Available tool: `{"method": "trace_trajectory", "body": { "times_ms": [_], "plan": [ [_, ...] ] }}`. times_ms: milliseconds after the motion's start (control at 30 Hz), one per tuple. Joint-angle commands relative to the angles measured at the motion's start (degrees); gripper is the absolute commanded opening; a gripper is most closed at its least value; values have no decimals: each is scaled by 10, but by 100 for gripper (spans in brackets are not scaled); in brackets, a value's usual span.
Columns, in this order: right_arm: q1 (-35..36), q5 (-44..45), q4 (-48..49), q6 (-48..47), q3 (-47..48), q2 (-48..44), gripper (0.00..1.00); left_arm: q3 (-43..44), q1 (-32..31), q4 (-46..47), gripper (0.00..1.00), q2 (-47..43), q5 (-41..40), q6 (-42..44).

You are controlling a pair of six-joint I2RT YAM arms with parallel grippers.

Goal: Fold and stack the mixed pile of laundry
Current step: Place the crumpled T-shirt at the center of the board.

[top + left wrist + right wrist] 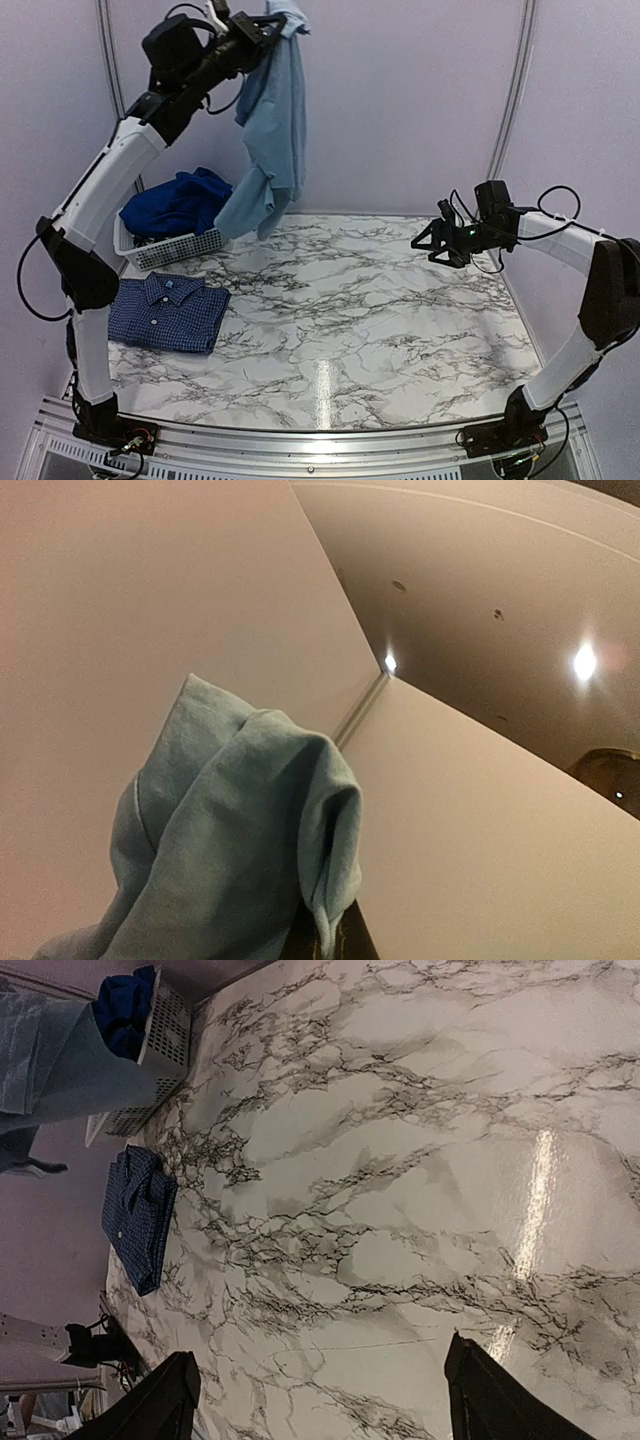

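- pale blue garment (pixel 272 130): soft matte cloth hanging in long loose folds from the upper left of the overhead frame; its lower end overlaps the basket's right end in that view; in the left wrist view (pixel 230 850) it is a rumpled bunch with a stitched seam
- left gripper (pixel 262 28): jaws pressed together on the garment's top, high above the table
- navy small-check shirt (pixel 168 312): folded into a flat rectangle, collar up, at the left edge of the table
- royal blue clothes (pixel 180 203): a crumpled heap inside the white slatted plastic basket (pixel 185 248), at the back left
- marble-patterned table (pixel 360 320): glossy white with grey veins
- right gripper (pixel 425 242): jaws spread wide with nothing between them, over the table's right side; dark fingers (pixel 165 1405) show at the bottom of its wrist view
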Motion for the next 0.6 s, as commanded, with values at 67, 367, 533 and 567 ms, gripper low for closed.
{"method": "trace_trajectory", "body": {
  "times_ms": [67, 367, 533, 567],
  "plan": [
    [2, 2, 13, -2, 15, -17, 81, -2, -91, 80, 0, 30, 45, -41],
    [-19, 29, -6, -18, 0, -51, 82, -330, -13, -38, 16, -88, -23, 50],
    [-34, 31, -19, -36, -22, -66, 84, -463, 6, -192, 99, -137, -134, 174],
    [-34, 29, -19, -38, -29, -65, 84, -474, 5, -192, 99, -148, -130, 182]
  ]
}}
